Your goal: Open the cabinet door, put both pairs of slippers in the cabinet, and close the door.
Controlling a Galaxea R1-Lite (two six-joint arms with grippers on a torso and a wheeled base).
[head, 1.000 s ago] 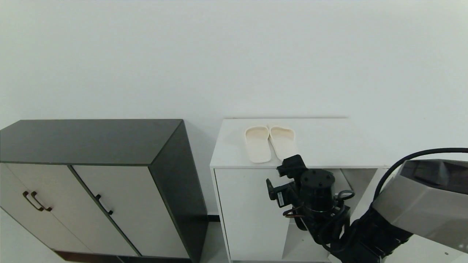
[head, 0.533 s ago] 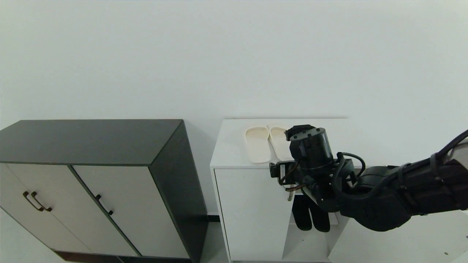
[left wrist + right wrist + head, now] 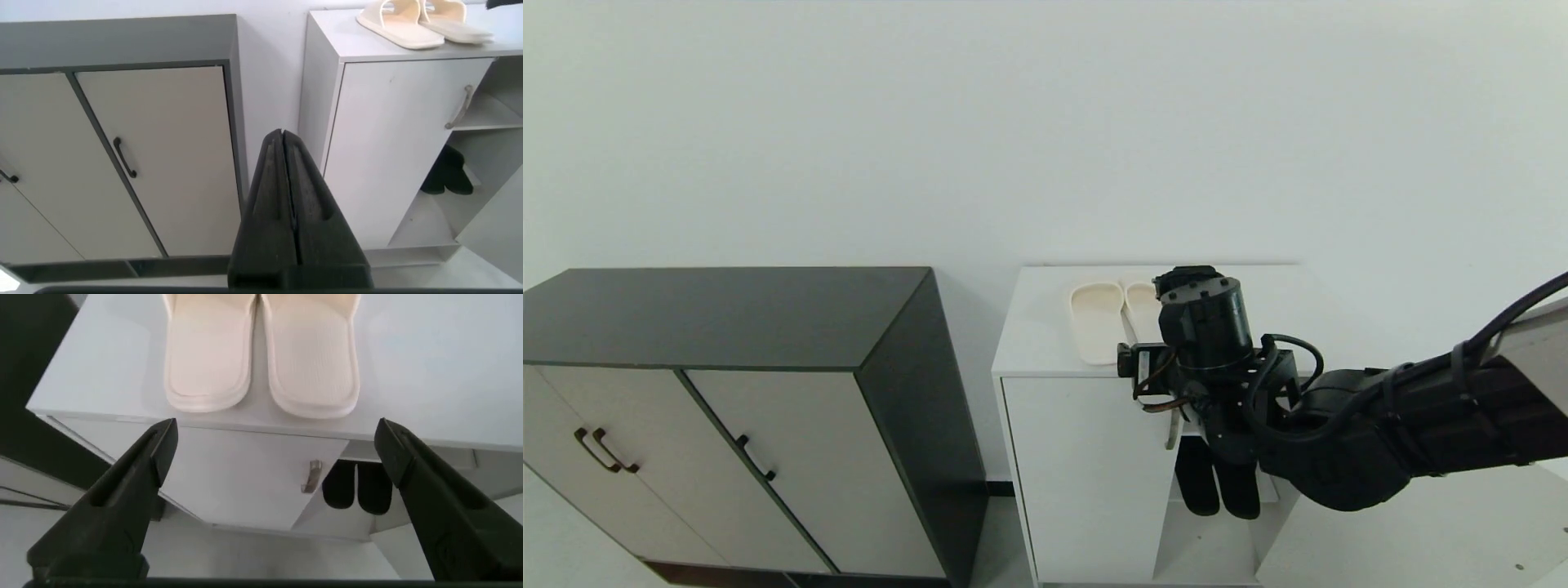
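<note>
The right fingers (image 3: 122, 502) are spread wide and empty, just short of the cream slippers (image 3: 261, 351) on the white cabinet (image 3: 441, 367) surface, likely to straddle the pair. Below them, the black slippers (image 3: 357, 487) sit inside the open compartment. The left fingers (image 3: 270, 204) are pressed together, empty. I judge the approach unobstructed.

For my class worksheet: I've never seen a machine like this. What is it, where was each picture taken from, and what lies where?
It is a two-armed robot. The wide picture comes from a camera on its head; the other two from cameras on its wrists. The right end effector hovers open over cream slippers lying on the white cabinet. Black slippers sit inside its open side. The left end effector is shut, holding nothing.
</note>
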